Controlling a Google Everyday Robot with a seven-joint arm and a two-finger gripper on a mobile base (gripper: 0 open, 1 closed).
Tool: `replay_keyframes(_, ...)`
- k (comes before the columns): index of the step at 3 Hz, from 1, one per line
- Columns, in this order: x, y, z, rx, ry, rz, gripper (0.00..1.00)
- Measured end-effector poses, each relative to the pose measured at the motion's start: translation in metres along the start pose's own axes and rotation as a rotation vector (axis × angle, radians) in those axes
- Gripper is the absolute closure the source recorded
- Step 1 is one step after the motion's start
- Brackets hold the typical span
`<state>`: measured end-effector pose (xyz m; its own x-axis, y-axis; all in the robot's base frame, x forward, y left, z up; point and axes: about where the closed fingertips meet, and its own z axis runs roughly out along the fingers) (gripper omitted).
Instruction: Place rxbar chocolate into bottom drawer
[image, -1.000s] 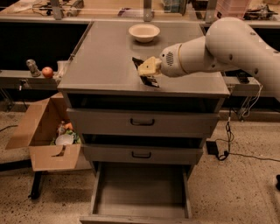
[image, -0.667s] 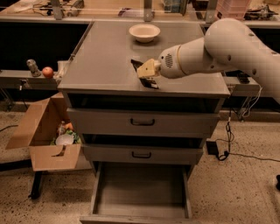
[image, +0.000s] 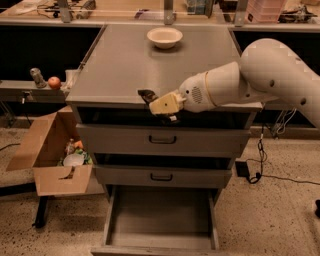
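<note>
My gripper (image: 156, 102) is at the front edge of the grey cabinet top (image: 120, 65), just above the top drawer. It is shut on the rxbar chocolate (image: 146, 94), a small dark bar whose end sticks out to the left of the cream fingers. The bar is lifted slightly off the top. The bottom drawer (image: 160, 217) is pulled out wide open below, with a flat grey floor and nothing in it. It lies straight under the gripper, well below it.
A cream bowl (image: 165, 36) stands at the back of the cabinet top. The two upper drawers (image: 162, 140) are closed. An open cardboard box (image: 50, 155) with items sits on the floor to the left. An apple (image: 54, 82) rests on a left shelf.
My gripper has moved from the middle of the cabinet top toward the front edge and slightly left, carrying the dark bar with it.
</note>
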<state>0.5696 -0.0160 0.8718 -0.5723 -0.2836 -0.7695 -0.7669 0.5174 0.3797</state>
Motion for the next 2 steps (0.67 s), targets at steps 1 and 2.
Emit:
replay_keyframes(1,0.044,0.022,0.007,0.030,0.084,-0.122,1.00)
replay_keyframes(2,0.098,0.028,0.033,-0.015,0.092,-0.033,1.00)
